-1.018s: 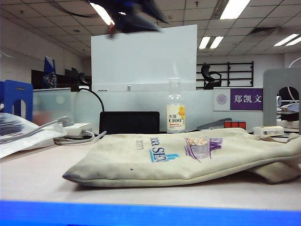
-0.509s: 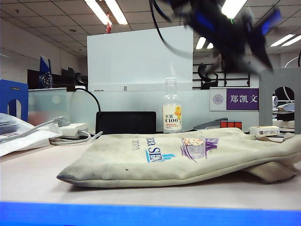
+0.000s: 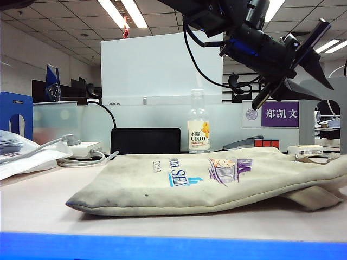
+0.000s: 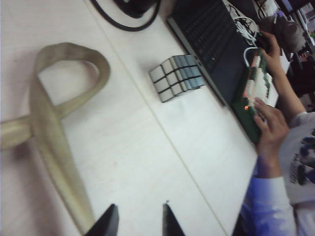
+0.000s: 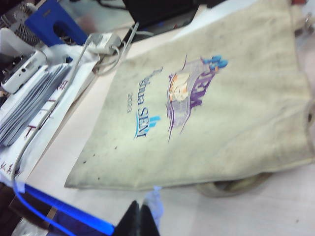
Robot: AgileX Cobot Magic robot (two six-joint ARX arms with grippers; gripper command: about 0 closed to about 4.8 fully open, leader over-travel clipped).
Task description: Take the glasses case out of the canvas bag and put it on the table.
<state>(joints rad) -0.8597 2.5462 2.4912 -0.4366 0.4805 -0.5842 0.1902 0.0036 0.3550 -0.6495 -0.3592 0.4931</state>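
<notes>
The canvas bag [image 3: 190, 179] lies flat on the table [image 3: 43, 200], off-white with blue lettering and a purple print [image 5: 189, 93]. The glasses case is hidden from every view. My left gripper [image 3: 303, 92] has reached across and hangs high over the bag's right end. In its wrist view the left gripper [image 4: 140, 210] stands open with nothing between its fingers, above bare table [image 4: 147, 147] beside the bag's loop handle [image 4: 49, 123]. My right gripper [image 5: 140, 209] is shut and empty, well above the table's front edge near the bag [image 5: 221, 108].
A Rubik's cube [image 4: 176, 76] sits past the handle, beside a dark keyboard [image 4: 211, 39] and a person's hands [image 4: 268, 123]. A bottle [image 3: 198, 127] and a black pad [image 3: 145, 141] stand behind the bag. Papers and a cabled adapter [image 3: 81, 149] lie at the left.
The left arm has swung from the top left of the exterior view across to the upper right and come lower. The bag has not moved.
</notes>
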